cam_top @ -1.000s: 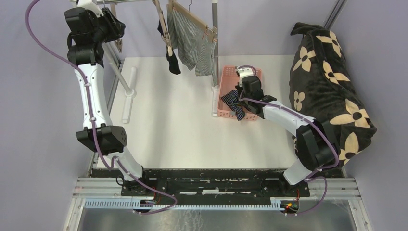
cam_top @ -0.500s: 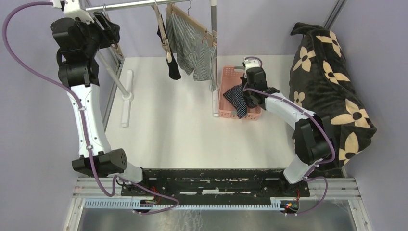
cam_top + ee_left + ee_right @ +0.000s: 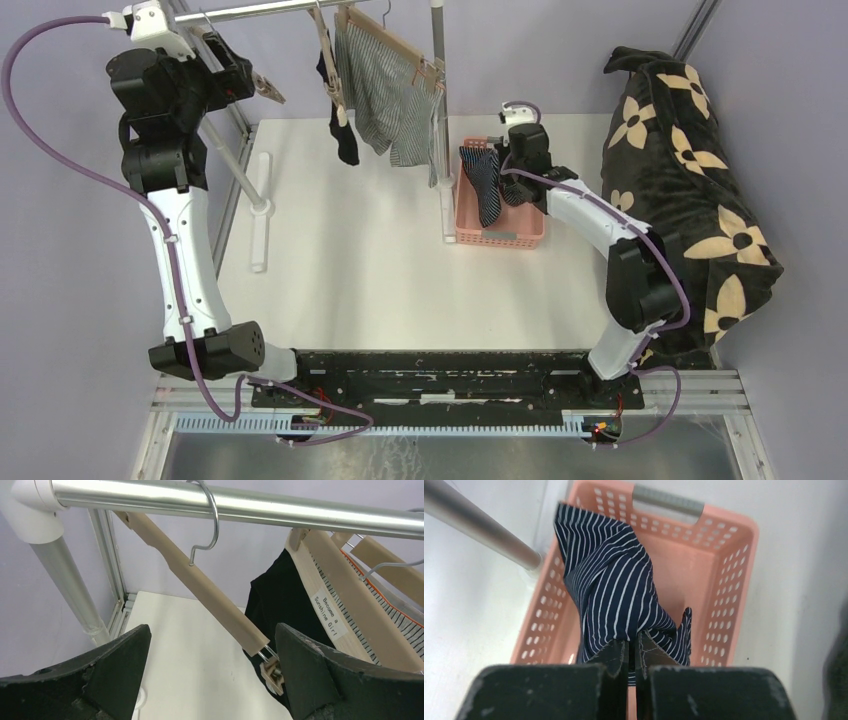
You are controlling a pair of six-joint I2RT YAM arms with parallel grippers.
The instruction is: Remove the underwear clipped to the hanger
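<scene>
The right hand was closed on the navy striped briefs, its fingers pinching one edge so that the cloth hung down into the pink basket, which stood on the white bench beside the rack's upright post. The left hand was raised to the metal rail with its fingers spread wide apart, gripping nothing, a tilted wooden hanger seen between them. Farther along the rail the black briefs and the grey-and-white striped briefs hung clipped to their own hangers. A black flowered cushion lay at the bench's right edge.
</scene>
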